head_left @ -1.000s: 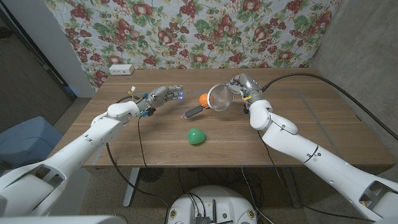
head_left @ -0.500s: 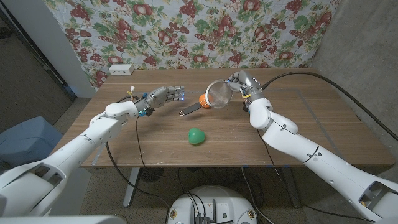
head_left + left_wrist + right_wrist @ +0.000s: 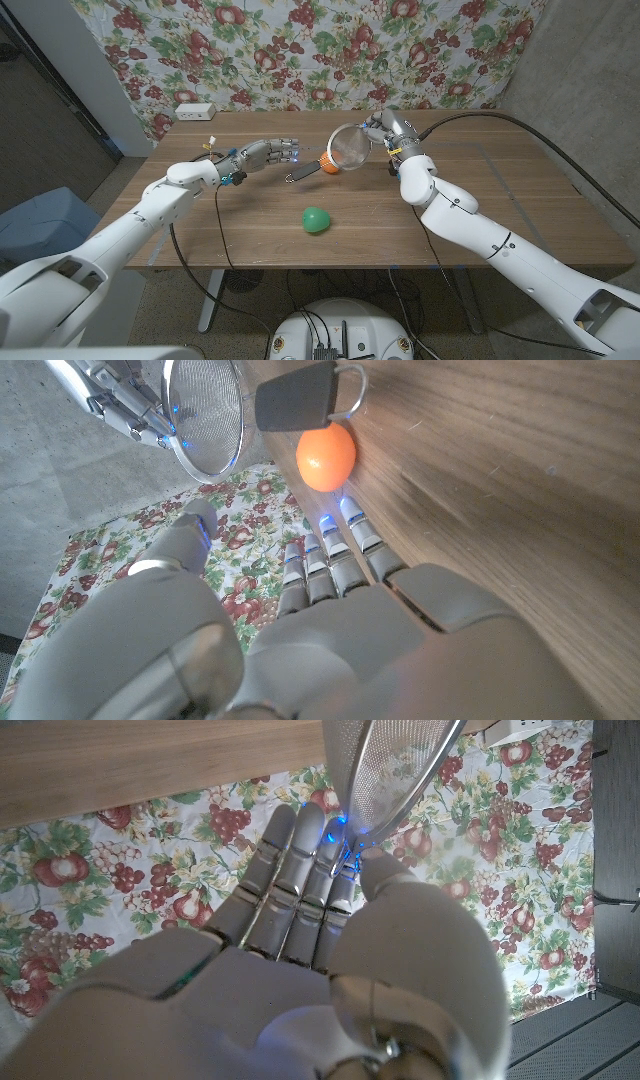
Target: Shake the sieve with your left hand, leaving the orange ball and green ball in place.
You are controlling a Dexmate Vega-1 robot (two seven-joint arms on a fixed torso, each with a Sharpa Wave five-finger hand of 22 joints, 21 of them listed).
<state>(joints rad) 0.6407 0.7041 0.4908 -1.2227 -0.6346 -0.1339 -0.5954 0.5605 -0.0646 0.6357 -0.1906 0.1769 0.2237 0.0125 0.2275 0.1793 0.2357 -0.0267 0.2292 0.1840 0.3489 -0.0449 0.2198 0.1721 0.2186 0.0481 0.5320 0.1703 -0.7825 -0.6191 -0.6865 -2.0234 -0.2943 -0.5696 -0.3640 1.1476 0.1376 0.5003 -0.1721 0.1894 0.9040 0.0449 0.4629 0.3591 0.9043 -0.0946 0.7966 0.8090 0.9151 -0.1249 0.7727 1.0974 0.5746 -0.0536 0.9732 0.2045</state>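
**Right hand holds the sieve tilted up; left hand reaches toward its handle**

Nearest the robot, the green ball sits alone on the wooden table, well apart from both hands.

Farther back, the left hand is stretched out above the table with its fingers extended side by side toward the sieve's handle. It holds nothing, and its fingertips stop short of the handle and of the orange ball. The wrist view shows the thumb set apart from the other fingers.

The orange ball lies on the table just beside the sieve's handle, between the left fingertips and the mesh bowl.

The sieve is held off the table by the right hand, whose fingers and thumb pinch the far rim of the bowl. The bowl stands tilted, nearly on edge. The long axis runs from the rim in the right hand down through the dark handle, which points toward the left hand and the robot's left.

Behind the table hangs a fruit-patterned cloth.
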